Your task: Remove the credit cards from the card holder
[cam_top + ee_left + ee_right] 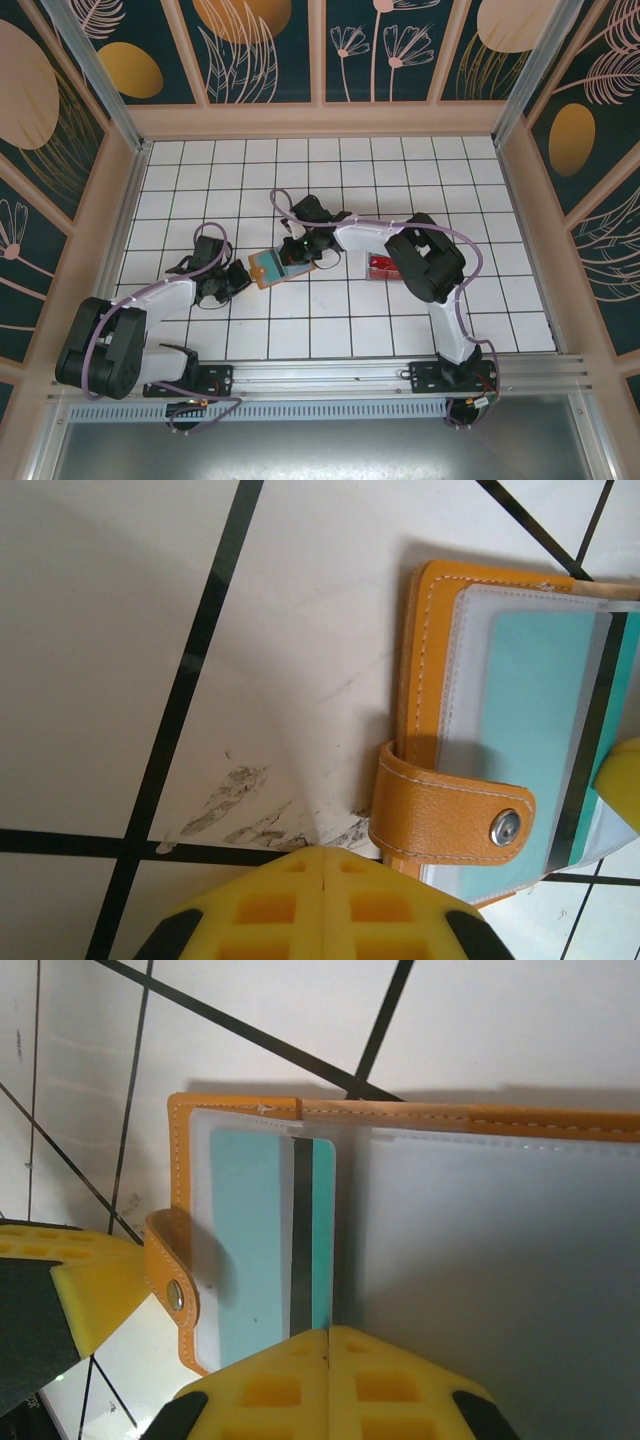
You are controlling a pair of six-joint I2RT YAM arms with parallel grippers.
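Arms bend inward, left end effector (237, 281) and right end effector (299, 256) closed at open card holder (266, 269).

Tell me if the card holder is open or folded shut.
Open. The card holder lies spread flat, clear pockets facing up, a teal card inside one, the snap strap unfastened.

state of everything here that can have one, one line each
card holder: open, lying flat on the table, inside facing up
strap: unsnapped, folded over the inner page
teal card: inside a clear pocket, not yet out
left gripper: shut, empty, by the holder's strap edge
right gripper: shut, tips over the card pocket
clear box: red contents inside, lid too small to tell
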